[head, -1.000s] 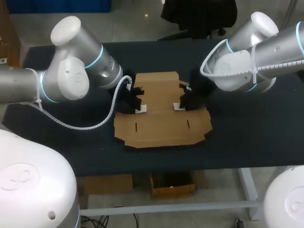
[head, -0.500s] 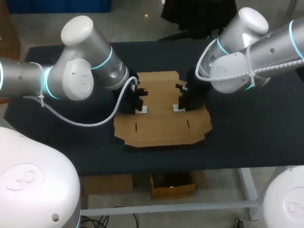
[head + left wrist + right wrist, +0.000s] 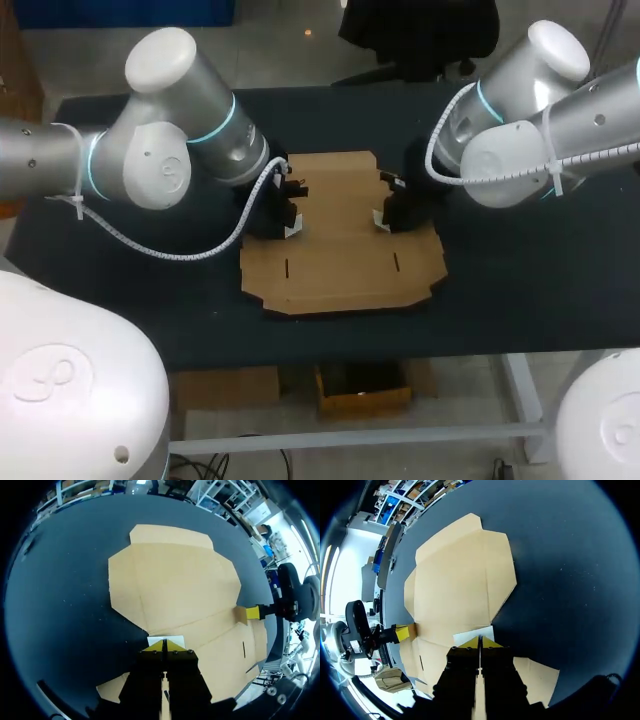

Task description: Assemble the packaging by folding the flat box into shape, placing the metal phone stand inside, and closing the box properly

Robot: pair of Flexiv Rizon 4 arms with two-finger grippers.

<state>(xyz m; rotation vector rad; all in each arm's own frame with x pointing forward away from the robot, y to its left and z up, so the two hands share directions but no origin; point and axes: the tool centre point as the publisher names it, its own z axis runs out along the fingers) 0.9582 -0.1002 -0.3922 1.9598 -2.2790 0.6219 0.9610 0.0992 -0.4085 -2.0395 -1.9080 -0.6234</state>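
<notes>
left arm (image 3: 175, 150): comes in from the left side and bends down over the left edge of the box; wrist points steeply down at the worktop (image 3: 510, 280).
left pincer (image 3: 164, 647): yellow tips nearly together, nipping the left side flap (image 3: 177, 640). The flap's white face shows just ahead of the tips.
why (left): a judgement. The thin card needs a tight pinch so the flap can be raised off the flat sheet to form a side wall.
flat box (image 3: 340, 250): brown card lying unfolded mid-worktop between the two pincers. The main panels are flat and the near panel shows two slots.
phone stand: not visible in any view, so it is not in the box yet.
right side flap (image 3: 470, 634): small white-faced tab at the box's right edge. It appears tilted up off the sheet.
right pincer (image 3: 480, 643): tips narrow and clamped on the right side flap, mirroring the left.
right arm (image 3: 530, 130): comes in from the right, elbow high, wrist angled down to the box's right edge.
why (both): a judgement. Gripping opposite flaps at once holds the sheet in place and lets both walls go up evenly.
stage: early, folding only just begun.
</notes>
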